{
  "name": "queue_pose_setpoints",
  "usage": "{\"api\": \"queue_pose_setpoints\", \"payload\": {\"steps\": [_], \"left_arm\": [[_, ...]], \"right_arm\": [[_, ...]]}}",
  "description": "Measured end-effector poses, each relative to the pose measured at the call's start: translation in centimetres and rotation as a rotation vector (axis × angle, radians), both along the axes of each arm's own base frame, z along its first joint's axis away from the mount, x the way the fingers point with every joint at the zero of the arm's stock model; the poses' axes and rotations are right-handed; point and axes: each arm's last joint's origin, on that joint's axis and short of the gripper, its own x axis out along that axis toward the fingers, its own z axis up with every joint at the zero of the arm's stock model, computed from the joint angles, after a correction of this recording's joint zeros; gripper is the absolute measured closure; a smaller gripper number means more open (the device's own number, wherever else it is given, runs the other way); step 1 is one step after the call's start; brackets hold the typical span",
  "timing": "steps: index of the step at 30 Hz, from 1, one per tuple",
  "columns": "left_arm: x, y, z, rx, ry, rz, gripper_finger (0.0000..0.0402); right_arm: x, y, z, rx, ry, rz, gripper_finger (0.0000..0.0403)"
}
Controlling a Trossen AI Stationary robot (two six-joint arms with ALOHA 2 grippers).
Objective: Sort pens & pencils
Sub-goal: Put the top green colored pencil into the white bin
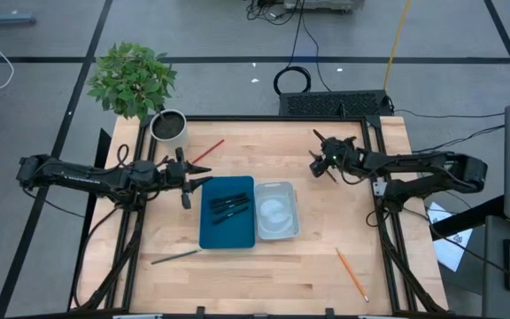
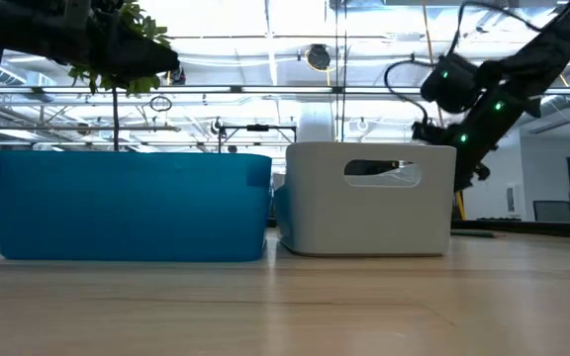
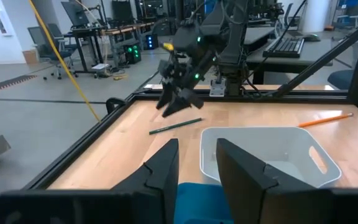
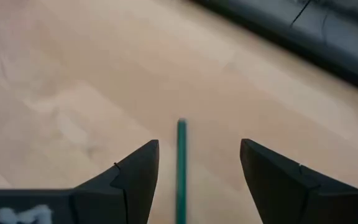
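Observation:
Several black pens lie in the blue tray, with a white tray beside it on the right. My right gripper hovers open over the far right of the table. A dark green pencil lies on the wood between its fingers and does not touch them; it also shows under that gripper in the left wrist view. A red pencil, a grey-green pencil and an orange pencil lie loose on the table. My left gripper waits open at the blue tray's left edge.
A potted plant stands at the far left corner. The two trays fill the table's middle. A black frame rims the table, close behind my right gripper. Bare wood lies along the near edge and on the right between the white tray and the frame.

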Motion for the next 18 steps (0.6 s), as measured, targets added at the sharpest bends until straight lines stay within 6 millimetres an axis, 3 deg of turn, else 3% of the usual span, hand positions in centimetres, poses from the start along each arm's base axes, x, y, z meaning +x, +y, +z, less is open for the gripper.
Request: {"api": "queue_pose_setpoints", "payload": {"steps": [8,18], "left_arm": [[0.0,0.0,0.0,-0.027,-0.005,0.001,0.0289],[0.0,0.0,0.0,-0.028,-0.005,0.001,0.0289]], "right_arm": [[1.1,-0.8,-3.0,0.038,0.061,-0.008,0.0188],[1.7,-1.2,-4.2,0.088,0.008,-0.021,0.0197]]}}
